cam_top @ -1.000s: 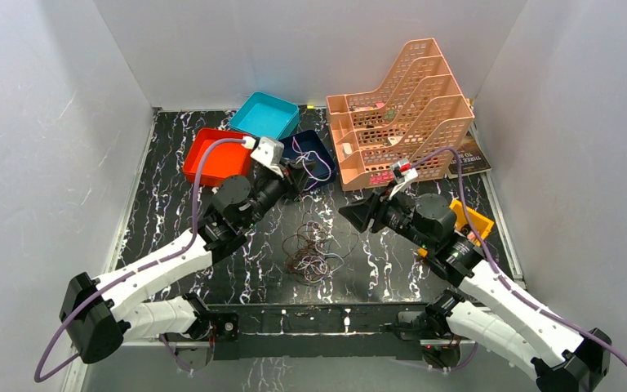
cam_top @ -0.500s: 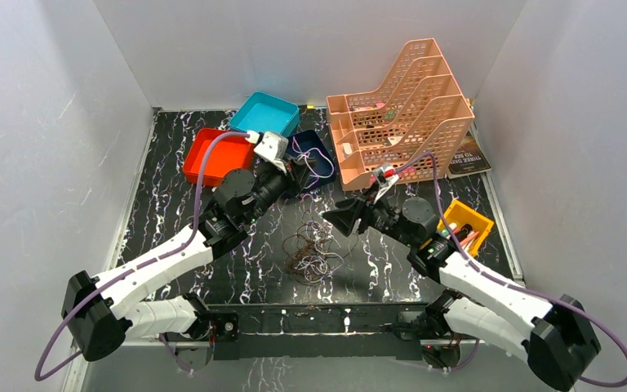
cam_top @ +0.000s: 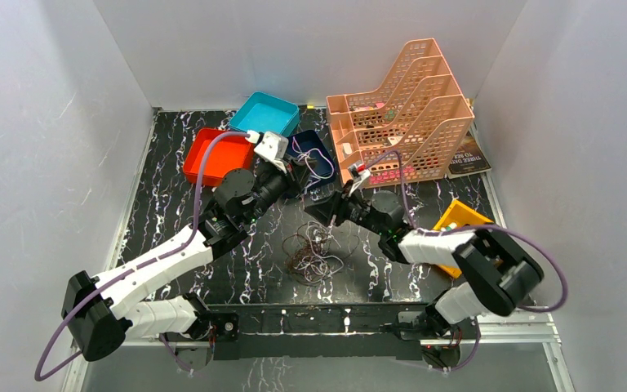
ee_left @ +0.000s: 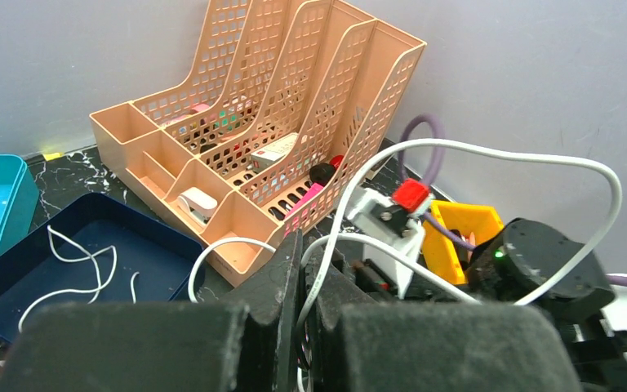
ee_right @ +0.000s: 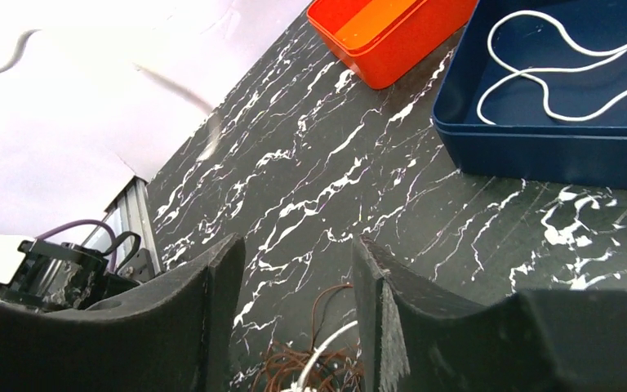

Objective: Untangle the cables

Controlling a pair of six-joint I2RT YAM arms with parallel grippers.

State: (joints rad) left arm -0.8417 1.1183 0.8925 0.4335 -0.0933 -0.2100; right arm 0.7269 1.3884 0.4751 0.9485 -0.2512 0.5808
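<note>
Rack (cam_top: 400, 122) and navy tray (ee_right: 539, 155) stand behind; left hand (ee_left: 304, 253) pinches white cable (ee_left: 490, 151), right hand (ee_right: 298, 269) gapes above cables (cam_top: 310, 257).

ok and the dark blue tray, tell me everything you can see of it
The dark blue tray is a shallow rectangular bin, plastic by its look, flat on the marbled table beside the teal tray and the peach file rack. A white cable lies looped inside; one strand seems to run over its rim toward the left claw.
</note>
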